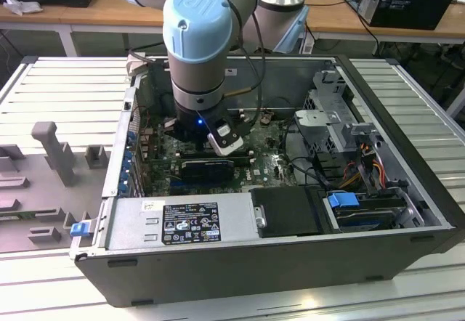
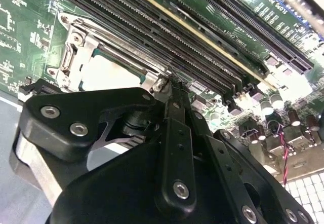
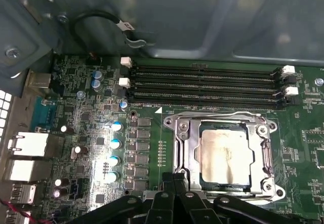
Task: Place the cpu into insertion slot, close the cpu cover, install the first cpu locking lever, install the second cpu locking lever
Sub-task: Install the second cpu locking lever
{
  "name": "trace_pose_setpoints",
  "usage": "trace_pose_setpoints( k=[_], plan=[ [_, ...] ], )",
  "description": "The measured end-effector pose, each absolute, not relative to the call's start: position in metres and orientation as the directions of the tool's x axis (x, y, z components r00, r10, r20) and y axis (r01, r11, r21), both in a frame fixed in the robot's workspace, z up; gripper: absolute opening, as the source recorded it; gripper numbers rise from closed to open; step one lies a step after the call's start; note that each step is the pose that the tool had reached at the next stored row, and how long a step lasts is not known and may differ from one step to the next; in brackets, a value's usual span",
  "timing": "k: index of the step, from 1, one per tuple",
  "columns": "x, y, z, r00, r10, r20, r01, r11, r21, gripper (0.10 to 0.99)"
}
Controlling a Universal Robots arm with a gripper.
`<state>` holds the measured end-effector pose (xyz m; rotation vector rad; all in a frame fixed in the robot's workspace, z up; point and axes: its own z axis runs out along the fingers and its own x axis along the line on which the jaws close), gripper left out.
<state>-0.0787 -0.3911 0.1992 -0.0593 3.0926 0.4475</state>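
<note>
The cpu lies flat in the insertion slot on the green motherboard, its pale metal face showing through the window of the cpu cover. The cover lies down flat around the chip. My gripper is shut, its black fingers pressed together, with the tips at the socket's rim near one corner. In the second wrist view the gripper points at that same corner, beside the cpu. I cannot tell whether the tips touch a locking lever. In the exterior view the arm's wrist reaches down into the open computer case.
Long black memory slots run right beside the socket. A row of capacitors and rear ports stand on its other side. The case wall and a looped cable lie beyond. The power supply and drive cage crowd the case.
</note>
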Motion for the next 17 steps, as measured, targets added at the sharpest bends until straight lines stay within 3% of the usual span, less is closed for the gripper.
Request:
trace_pose_setpoints(
  k=[10,17],
  plan=[
    [-0.081,-0.391,0.193,-0.999,-0.035,-0.022,-0.04,0.958,0.283,0.106],
    [-0.081,-0.391,0.221,-0.999,-0.035,-0.022,-0.04,0.958,0.284,0.106]
  ],
)
